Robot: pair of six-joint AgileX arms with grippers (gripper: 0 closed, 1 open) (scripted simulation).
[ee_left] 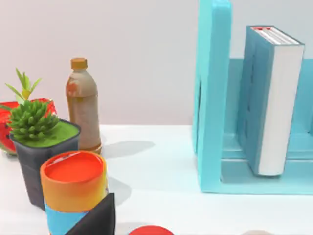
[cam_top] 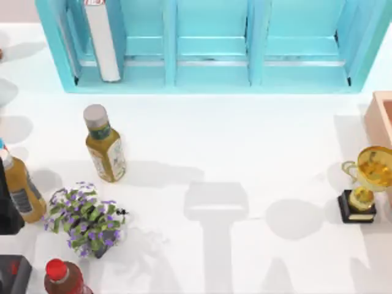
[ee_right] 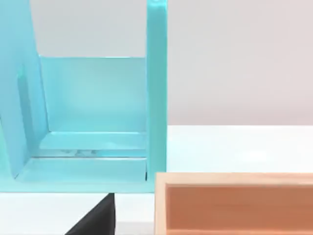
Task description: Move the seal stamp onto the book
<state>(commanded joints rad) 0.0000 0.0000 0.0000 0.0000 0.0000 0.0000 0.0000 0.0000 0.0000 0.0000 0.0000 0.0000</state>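
The book (cam_top: pixel 102 40) stands upright in the left compartment of the teal shelf unit (cam_top: pixel 211 70), with its white page edges facing the table. The left wrist view shows the book's (ee_left: pixel 271 98) teal cover, white pages and red-and-white label. The seal stamp is out of view. A dark part of my left gripper (ee_left: pixel 95 218) shows at the edge of its wrist view, well short of the shelf. My left arm sits at the table's left edge. A dark part of my right gripper (ee_right: pixel 95 218) shows beside a wooden box (ee_right: pixel 234 203).
On the left stand a yellow-green bottle (cam_top: pixel 105 147), a brown bottle (cam_top: pixel 21 190), a purple flowering plant (cam_top: pixel 86 217) and a red-capped bottle (cam_top: pixel 61 275). A gold trophy (cam_top: pixel 367 184) and the wooden box (cam_top: pixel 383 116) stand at the right. A succulent pot (ee_left: pixel 41 142) and an orange can (ee_left: pixel 73 186) are near the left gripper.
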